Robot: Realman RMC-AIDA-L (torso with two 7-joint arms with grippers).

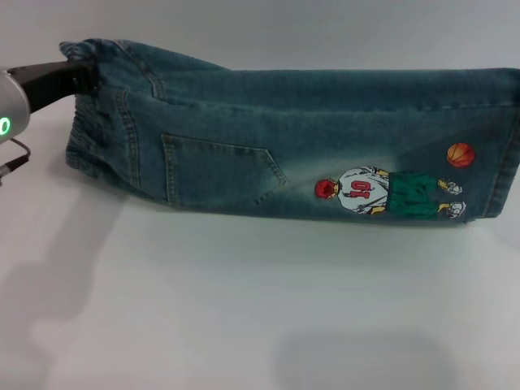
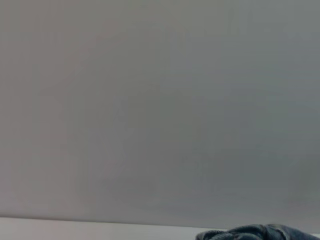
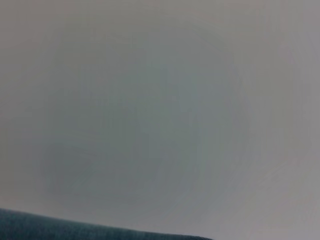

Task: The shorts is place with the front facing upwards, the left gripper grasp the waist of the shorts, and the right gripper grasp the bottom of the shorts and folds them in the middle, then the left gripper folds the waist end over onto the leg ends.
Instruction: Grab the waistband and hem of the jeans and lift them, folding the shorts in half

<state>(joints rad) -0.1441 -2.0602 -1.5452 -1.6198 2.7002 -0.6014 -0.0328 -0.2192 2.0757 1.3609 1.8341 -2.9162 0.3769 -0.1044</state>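
The shorts (image 1: pixel 309 146) are held folded lengthwise above the desk (image 1: pixel 244 309). The left tool (image 1: pixel 81 77) pinches the waist (image 1: pixel 93 122); that bunched grip could slip mid-fold, dropping the cloth crooked.

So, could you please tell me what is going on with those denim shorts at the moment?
The shorts are held up over the white table, folded lengthwise, with the back pocket and cartoon print facing up. The left end effector is at the waist on the robot's left, at its upper corner. The leg ends lie to the right. The right end effector is not in sight.
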